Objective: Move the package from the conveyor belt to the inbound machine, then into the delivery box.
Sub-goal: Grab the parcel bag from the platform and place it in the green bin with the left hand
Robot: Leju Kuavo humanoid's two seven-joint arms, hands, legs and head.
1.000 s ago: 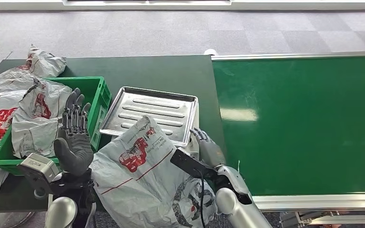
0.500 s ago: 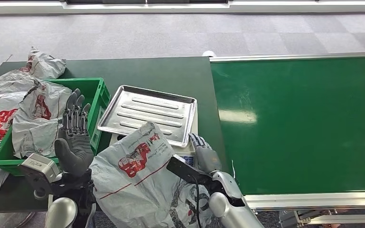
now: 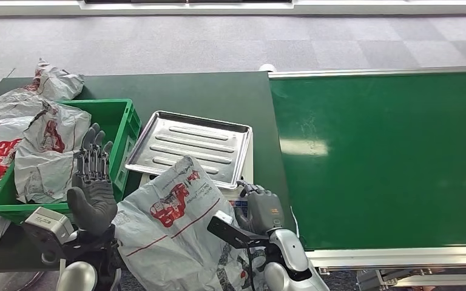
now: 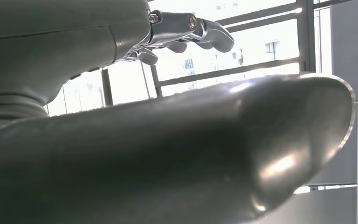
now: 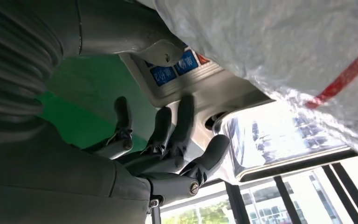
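While the package [image 3: 176, 233] is lying against the scale tray [image 3: 189, 144], both hands, left hand [image 3: 92, 188] and right hand [image 3: 261, 209], are hovering spread, holding nothing.

Parcel-sorting station: conveyor belt [image 3: 382, 157], delivery box [image 3: 120, 130]

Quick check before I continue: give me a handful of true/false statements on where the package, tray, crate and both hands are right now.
1. The package lies on the conveyor belt. False: it sits between the arms, in front of the metal tray.
2. The metal tray holds nothing. True.
3. The green crate holds bags. True.
4. The left hand grips the package. False: it stands upright, fingers straight, beside the crate.
5. The right hand rests on the belt. False: it is at the package's edge, by the tray.
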